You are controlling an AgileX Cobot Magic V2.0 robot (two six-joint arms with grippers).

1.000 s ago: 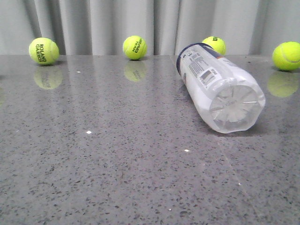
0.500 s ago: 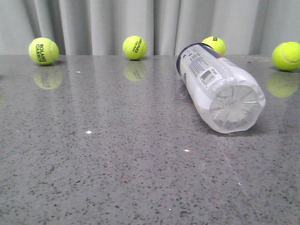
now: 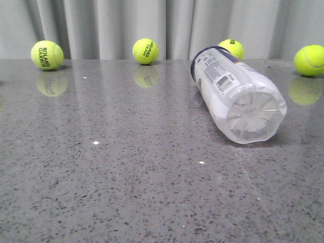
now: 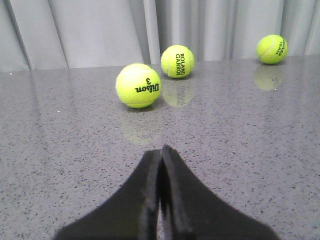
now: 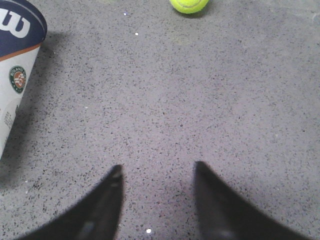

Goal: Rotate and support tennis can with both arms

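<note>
The tennis can [image 3: 234, 92] lies on its side on the grey table, right of centre, its ribbed clear base toward the camera and its navy end toward the curtain. Its navy end with the orange stripe and round logo shows in the right wrist view [image 5: 15, 55]. My right gripper [image 5: 158, 169] is open and empty over bare table, apart from the can. My left gripper [image 4: 161, 151] is shut with nothing between its fingers, over bare table, with no can in its view. Neither gripper shows in the front view.
Several yellow tennis balls [image 3: 47, 54] [image 3: 145, 51] [image 3: 309, 60] stand along the back by the grey curtain [image 3: 101, 25]. A Wilson ball [image 4: 138, 85] lies ahead of the left gripper. Another ball [image 5: 188, 5] lies beyond the right gripper.
</note>
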